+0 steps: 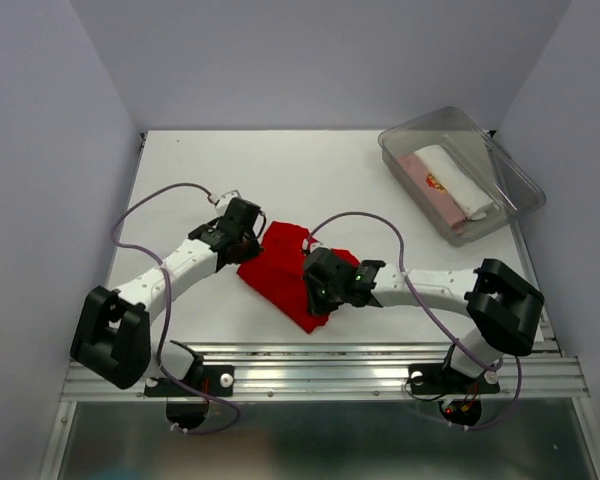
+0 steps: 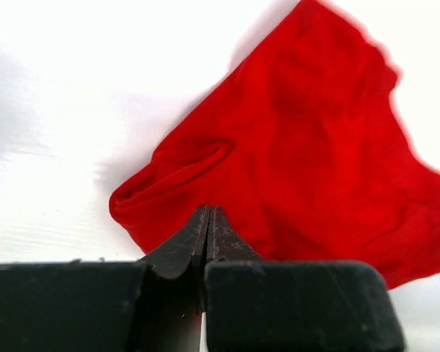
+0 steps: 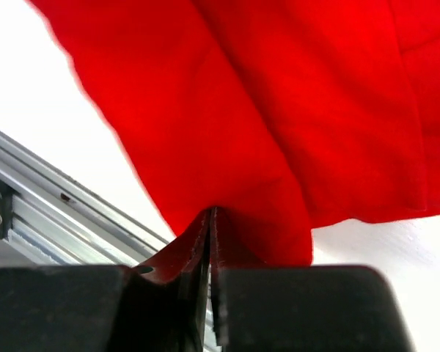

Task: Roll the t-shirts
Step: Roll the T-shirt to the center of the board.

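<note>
A plain bright red t-shirt (image 1: 285, 270) lies crumpled at the middle of the white table. My left gripper (image 1: 255, 235) is shut at its far left corner; in the left wrist view the closed tips (image 2: 209, 213) hover above the red cloth (image 2: 308, 147) beside a rolled hem. My right gripper (image 1: 315, 288) is shut at the shirt's near right part, and the right wrist view shows cloth (image 3: 264, 110) gathered into its tips (image 3: 211, 214). A white roll (image 1: 458, 180) and a pale pink t-shirt (image 1: 425, 192) with small red print lie in the bin.
A clear plastic bin (image 1: 500, 152) stands at the table's far right corner. The aluminium rail (image 1: 320, 365) runs along the near edge, just beyond the shirt's near tip, and shows in the right wrist view (image 3: 51, 198). Purple cables loop over both arms.
</note>
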Motion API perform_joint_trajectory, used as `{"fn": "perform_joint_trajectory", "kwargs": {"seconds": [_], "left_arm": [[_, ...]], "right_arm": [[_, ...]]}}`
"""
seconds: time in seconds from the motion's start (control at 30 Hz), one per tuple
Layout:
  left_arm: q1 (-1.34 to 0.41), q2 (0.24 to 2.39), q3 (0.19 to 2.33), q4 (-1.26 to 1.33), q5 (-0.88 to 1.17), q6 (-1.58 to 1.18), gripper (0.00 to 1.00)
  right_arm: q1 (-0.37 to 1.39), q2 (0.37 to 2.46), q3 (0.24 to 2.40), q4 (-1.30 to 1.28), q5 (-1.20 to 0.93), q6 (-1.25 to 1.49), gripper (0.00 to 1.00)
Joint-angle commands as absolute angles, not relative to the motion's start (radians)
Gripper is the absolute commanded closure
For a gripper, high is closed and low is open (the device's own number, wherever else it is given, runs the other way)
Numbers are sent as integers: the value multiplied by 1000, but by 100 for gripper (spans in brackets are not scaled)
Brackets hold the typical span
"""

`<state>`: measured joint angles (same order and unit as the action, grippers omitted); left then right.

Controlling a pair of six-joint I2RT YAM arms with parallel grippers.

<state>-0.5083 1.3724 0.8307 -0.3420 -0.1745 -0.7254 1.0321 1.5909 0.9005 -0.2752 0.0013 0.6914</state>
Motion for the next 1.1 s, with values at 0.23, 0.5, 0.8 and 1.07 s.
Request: {"fn": "perform_joint_trajectory", "kwargs": {"seconds": [0.23, 0.5, 0.8, 1.07], "left_arm": [[-335, 1128, 1025, -545, -269, -611, 96], [-176, 1005, 962, -594, -230, -653, 80], [-137, 1008, 940, -583, -201, -624, 79], [-133, 1006, 925, -580, -186, -612, 79]], "right_arm": [[1152, 1658, 1268, -558, 389, 491, 61], [1226, 1824, 1413, -560, 498, 351, 34], [1308, 1913, 1473, -554, 600, 264, 34], [1341, 1979, 1470, -514, 673, 249, 34]]}}
